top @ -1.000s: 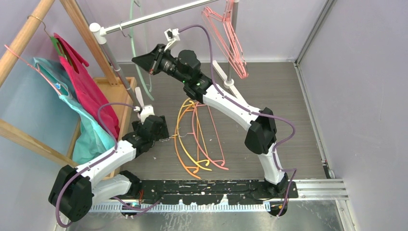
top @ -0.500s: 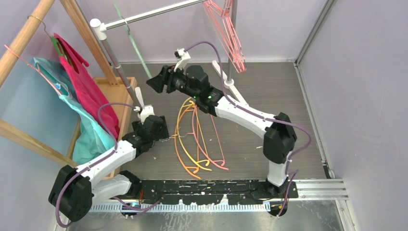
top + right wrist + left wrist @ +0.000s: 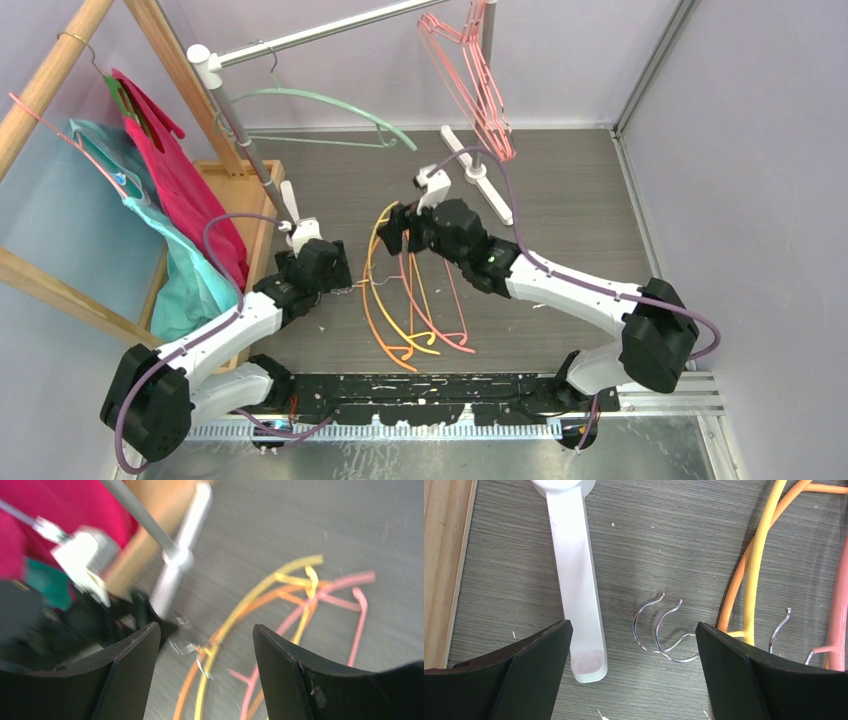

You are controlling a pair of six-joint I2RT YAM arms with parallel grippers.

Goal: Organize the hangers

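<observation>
Since the loose hangers (image 3: 412,290) lie crossed in one heap, a clean single pick looks tricky!
Curved orange, yellow and pink plastic hangers (image 3: 457,300) overlap on the grey wood-grain floor (image 3: 580,200), and two chrome hooks (image 3: 663,650) sit interlocked. My right pincer (image 3: 206,630) moves high above the heap's far end, jaws spread, nothing between them. My left pincer (image 3: 632,627) is spread too, over those hooks beside the white rack foot (image 3: 574,580). Grab one strand and I reckon its neighbours drag along, or a hook snags. On the silver metal rail (image 3: 330,32) hang a pale green curved hanger (image 3: 350,102) and more pink plastic hangers (image 3: 490,100); a dragged tangle could knock them off.
</observation>
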